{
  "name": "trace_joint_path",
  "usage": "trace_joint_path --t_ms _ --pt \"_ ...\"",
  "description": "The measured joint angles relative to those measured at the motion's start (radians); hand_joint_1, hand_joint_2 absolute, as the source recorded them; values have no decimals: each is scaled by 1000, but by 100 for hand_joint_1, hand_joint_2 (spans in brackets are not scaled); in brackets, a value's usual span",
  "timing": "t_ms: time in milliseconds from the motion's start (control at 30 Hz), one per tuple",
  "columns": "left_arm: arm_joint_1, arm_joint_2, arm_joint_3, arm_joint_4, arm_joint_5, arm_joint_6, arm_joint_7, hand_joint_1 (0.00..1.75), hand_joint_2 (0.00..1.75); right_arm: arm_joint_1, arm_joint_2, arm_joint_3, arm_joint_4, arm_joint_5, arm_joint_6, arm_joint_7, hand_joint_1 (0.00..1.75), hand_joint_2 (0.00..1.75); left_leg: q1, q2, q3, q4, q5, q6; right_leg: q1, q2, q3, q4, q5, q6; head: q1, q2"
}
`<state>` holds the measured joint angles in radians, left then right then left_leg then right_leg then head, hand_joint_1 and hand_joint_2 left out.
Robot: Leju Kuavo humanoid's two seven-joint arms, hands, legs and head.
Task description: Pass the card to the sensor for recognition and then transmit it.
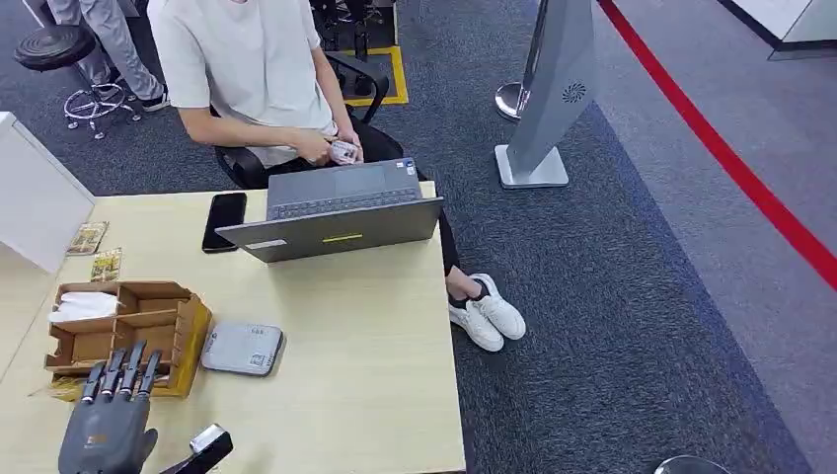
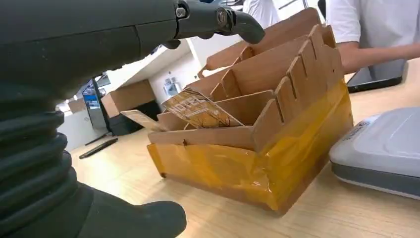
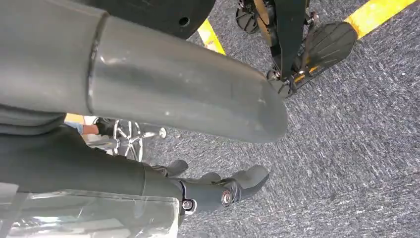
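Head view: the left hand is seen low over the wooden table, with its fingers spread apart and nothing held in them. The fingertips reach just to the near edge of the cardboard organizer box. Just beside the hand, on its right, the flat grey card sensor lies on the table. Far in front of the hand, an open laptop and a black phone are seen, and a seated person is behind them. Two small cards lie on the table beyond the box.

Left wrist view: the card is seen leaning tilted in the near slot of the box, right in front of the hand. It is not yet touched. The sensor is close beside the box. The step in hand is judged to be the picking of the card. The fingers should be brought down gently over the card's raised edge, so the card is pinched and not pushed flat. The thin cardboard dividers should not be bumped, or the box may be slid. The card should be lifted straight up out of the slot.

Right wrist view: the right hand hangs over the grey carpet, its fingers curled loosely and apart, with nothing held.
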<state>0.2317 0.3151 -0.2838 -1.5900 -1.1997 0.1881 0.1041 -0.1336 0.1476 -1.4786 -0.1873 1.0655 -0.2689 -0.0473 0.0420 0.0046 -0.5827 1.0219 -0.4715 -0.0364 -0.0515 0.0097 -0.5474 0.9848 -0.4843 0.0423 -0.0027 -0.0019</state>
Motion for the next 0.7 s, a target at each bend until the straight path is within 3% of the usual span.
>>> trace_joint_path --t_ms 400,700 --pt "0 -6 6 2 -21 13 26 0 175 0 0 0 0 3 0 0 0 0 0 0 0 0 0 0 0 0 0 0 0 0 0 0" --pt "1 -39 74 1 -52 30 49 0 175 0 -1 0 0 12 1 1 0 0 0 0 0 0 0 0 0 0 0 0 0 0 0 0"
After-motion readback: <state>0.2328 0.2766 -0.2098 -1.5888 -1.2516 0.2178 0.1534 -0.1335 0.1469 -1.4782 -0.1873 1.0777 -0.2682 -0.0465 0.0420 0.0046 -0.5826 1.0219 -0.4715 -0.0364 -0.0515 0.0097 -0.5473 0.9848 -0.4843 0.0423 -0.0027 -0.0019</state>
